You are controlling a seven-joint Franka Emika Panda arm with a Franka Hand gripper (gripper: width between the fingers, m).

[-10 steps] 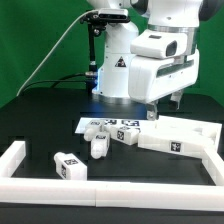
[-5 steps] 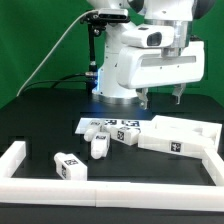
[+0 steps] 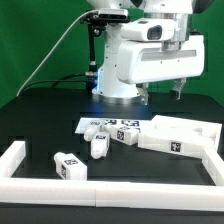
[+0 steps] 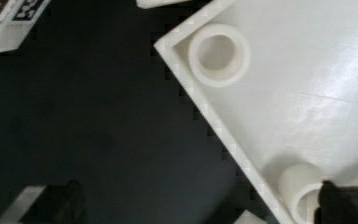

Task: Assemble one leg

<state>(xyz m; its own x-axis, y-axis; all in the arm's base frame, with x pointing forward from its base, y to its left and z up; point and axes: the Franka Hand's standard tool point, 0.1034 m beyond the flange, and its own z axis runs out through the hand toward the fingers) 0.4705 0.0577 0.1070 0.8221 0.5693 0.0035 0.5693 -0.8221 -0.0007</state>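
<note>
Several small white legs with marker tags lie on the black table: one toward the exterior view's left, one in the middle, one beside the large flat white panel. My gripper hangs open and empty well above the panel's rear edge. In the wrist view the panel fills one side, with a round recess at its corner. The two dark fingertips frame the gripper, one over black table, the other over a second recess. Nothing sits between them.
The marker board lies behind the legs. White border rails run along the exterior view's left, front and right. The robot's base stands at the back. Tagged white pieces show at the wrist view's edge.
The arm has risen slightly and swung; the gripper is still well above the panel. It stays open. The parts on the table have not moved.
</note>
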